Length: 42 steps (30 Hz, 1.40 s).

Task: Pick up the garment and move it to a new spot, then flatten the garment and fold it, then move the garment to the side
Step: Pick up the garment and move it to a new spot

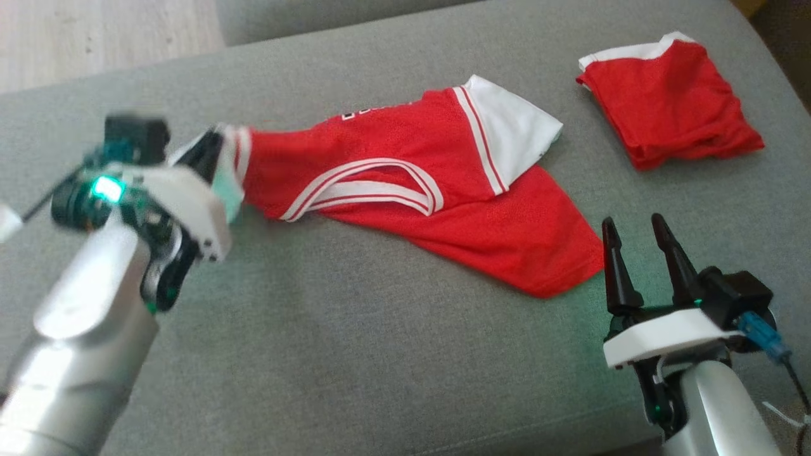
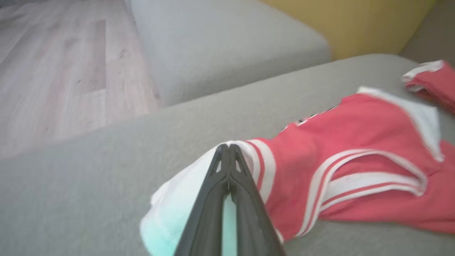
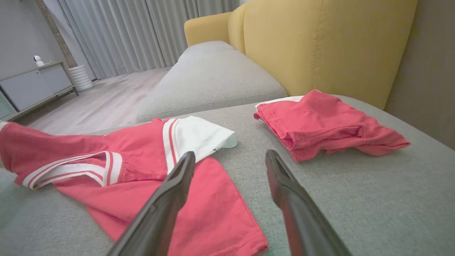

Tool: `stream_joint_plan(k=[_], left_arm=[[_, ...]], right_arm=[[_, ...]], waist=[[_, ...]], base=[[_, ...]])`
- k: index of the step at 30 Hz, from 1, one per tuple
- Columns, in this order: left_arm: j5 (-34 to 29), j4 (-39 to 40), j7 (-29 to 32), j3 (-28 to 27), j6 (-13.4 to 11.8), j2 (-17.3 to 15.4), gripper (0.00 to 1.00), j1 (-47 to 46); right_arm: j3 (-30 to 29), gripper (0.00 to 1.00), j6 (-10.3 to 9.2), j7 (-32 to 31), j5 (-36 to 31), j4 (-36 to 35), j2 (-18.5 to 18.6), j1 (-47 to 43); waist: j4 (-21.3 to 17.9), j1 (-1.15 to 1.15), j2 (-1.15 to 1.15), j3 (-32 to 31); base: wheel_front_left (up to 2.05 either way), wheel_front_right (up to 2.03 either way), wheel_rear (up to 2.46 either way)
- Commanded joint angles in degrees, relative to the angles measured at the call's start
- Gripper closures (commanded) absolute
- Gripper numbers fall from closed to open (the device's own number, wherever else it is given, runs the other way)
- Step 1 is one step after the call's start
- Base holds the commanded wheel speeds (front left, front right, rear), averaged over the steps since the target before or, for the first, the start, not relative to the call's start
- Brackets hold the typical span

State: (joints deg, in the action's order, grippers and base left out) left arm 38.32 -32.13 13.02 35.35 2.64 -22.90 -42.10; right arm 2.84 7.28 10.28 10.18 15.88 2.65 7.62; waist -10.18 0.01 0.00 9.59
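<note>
The red shirt (image 1: 431,209) lies rumpled in the middle of the sofa (image 1: 317,354), its white sleeve (image 2: 185,192) clamped in the left gripper (image 2: 227,147) near the left edge, the right gripper (image 1: 640,237) open-jawed by the hem, so a one-sided pull could slip or bunch it.

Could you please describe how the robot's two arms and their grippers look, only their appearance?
The left forearm and right forearm are smooth, rounded, silver-grey. Each wrist carries a white plate and a black camera block. The right gripper has two long, black, tapering fingers, and a blue connector with a dark cable beside it. A green light glows near the left gripper.
</note>
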Motion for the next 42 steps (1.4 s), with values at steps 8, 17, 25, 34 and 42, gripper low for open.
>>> stream_joint_plan(k=[8, 17, 25, 34, 42], left_arm=[[-1.44, -6.49, -9.64, -0.37, -3.22, 2.13, 0.00, 3.83], [-1.12, -6.51, -22.34, -1.84, -5.00, 6.48, 0.00, 6.90], [-0.46, -0.59, -27.28, -3.68, -7.47, 7.46, 0.00, 16.45], [-3.37, 14.48, -28.00, -9.68, -14.01, 6.93, 0.00, 35.77], [-6.75, 22.61, -28.01, -13.03, -16.04, 8.54, 0.00, 46.57]], right_arm=[[0.45, 0.00, 0.21, 1.75, 0.39, -0.08, 0.22, 2.32], [-0.15, 0.00, 0.21, 1.56, -0.28, 0.57, 0.22, 1.38], [-0.95, 0.00, 0.21, 0.72, -1.08, 0.42, 0.22, -1.14], [-1.16, 0.00, 0.21, -0.52, -1.70, -0.57, 0.22, -6.88], [0.32, 0.00, 0.21, -0.72, -0.80, -1.08, 0.22, -10.49]], waist=[[0.35, -0.01, 0.00, 0.92], [3.00, -0.01, 0.00, -2.64], [5.63, -0.01, 0.00, -6.77], [8.55, -0.01, 0.00, -11.66], [10.55, -0.01, 0.00, -13.42]], base=[[0.00, 0.00, 0.00], [0.00, 0.00, 0.00], [0.00, 0.00, 0.00], [0.00, 0.00, 0.00], [0.00, 0.00, 0.00]])
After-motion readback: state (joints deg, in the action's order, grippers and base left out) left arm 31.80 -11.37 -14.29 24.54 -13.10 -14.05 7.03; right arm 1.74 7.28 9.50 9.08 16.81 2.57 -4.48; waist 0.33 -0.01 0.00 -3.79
